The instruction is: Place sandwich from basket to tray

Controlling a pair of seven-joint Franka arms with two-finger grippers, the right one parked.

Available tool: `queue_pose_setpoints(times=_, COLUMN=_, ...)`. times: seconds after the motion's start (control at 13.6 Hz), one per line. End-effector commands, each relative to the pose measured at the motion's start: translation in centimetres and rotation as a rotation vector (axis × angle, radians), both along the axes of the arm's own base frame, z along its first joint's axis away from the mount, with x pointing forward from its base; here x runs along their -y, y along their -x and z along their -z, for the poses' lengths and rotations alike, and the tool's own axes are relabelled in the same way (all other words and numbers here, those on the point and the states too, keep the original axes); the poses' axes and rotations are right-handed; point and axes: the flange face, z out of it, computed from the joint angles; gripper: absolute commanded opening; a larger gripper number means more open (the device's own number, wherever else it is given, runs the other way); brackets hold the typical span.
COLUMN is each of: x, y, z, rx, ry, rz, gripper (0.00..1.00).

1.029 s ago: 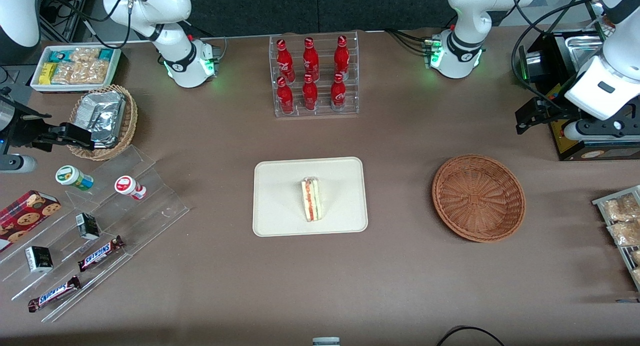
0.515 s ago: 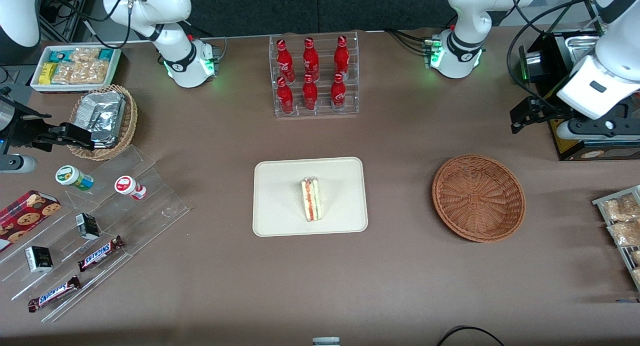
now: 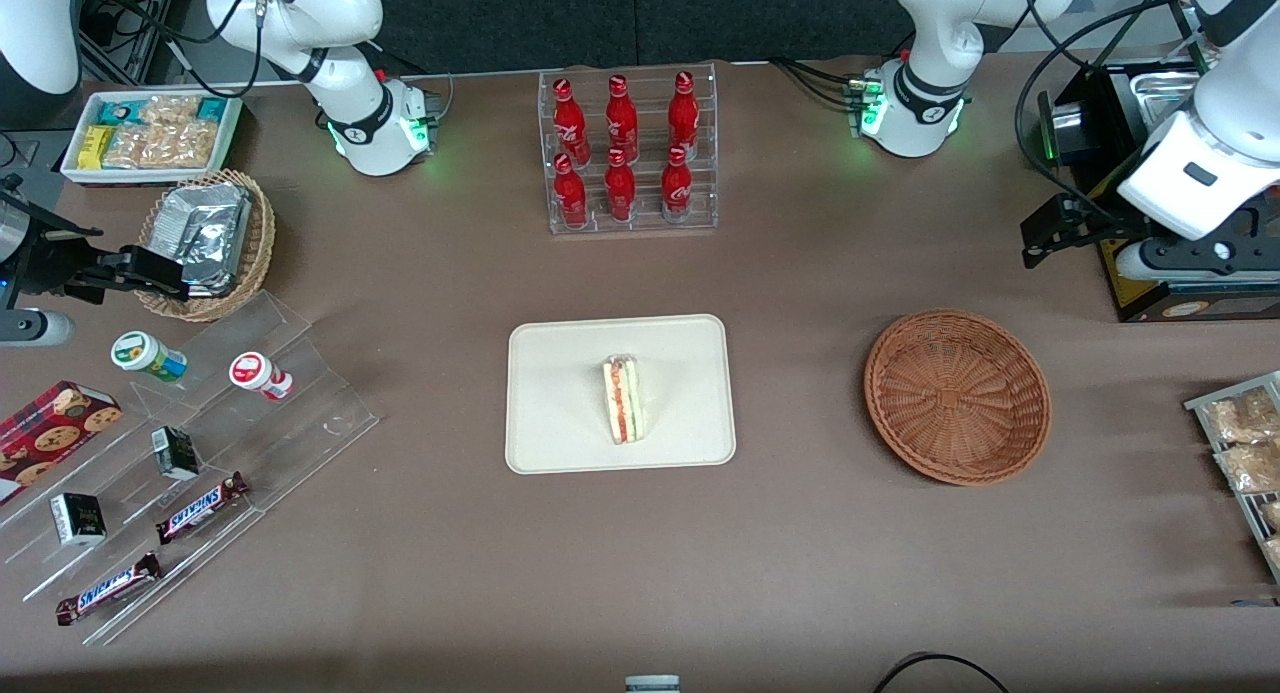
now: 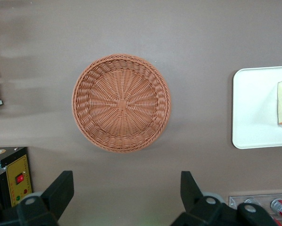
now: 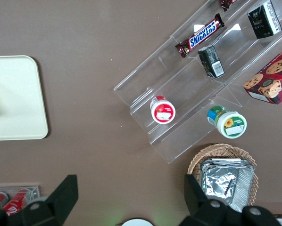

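Job looked done: sandwich (image 3: 625, 401) sat on the tray (image 3: 560, 373), basket (image 3: 957, 396) empty, gripper (image 4: 124, 188) above the worktop with fingers (image 4: 61, 190) wide, probably just parking next.

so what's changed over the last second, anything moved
Only the left arm's end effector moved: it shifted a little toward the table's middle and slightly farther from the front camera, then settled. It hangs open and empty, farther from the camera than the round reddish-brown wicker basket. The basket remains empty, and the triangular white-bread sandwich stays on the cream rectangular tray.
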Motion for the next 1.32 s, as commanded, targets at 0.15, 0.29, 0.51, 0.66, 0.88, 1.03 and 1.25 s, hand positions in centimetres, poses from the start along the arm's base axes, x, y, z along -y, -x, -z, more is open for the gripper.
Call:
queue_pose_setpoints(times=0.15, x=0.4, y=-0.2, z=-0.6, rx=-0.012, ry=0.005, rz=-0.017, gripper=1.00)
queue_pose_setpoints(times=0.29, x=0.2, y=-0.3, z=-0.5, rx=-0.014, ry=0.005, rz=-0.020, gripper=1.00)
queue_pose_setpoints(times=0.51, x=-0.2, y=-0.2, z=-0.4, rx=-0.016, ry=0.008, rz=-0.025, gripper=1.00)
queue_pose_setpoints(times=0.66, x=-0.6, y=-0.2, z=-0.3, rx=-0.016, ry=0.012, rz=-0.032, gripper=1.00)
queue_pose_setpoints(times=0.88, x=-2.5, y=-0.4, z=0.0, rx=-0.016, ry=0.017, rz=-0.065, gripper=1.00)
queue_pose_setpoints(times=1.03, x=-3.4, y=-0.5, z=-0.1, rx=-0.018, ry=0.045, rz=-0.082, gripper=1.00)
queue_pose_setpoints(times=1.25, x=-3.1, y=-0.5, z=-0.1, rx=-0.020, ry=0.048, rz=-0.074, gripper=1.00)
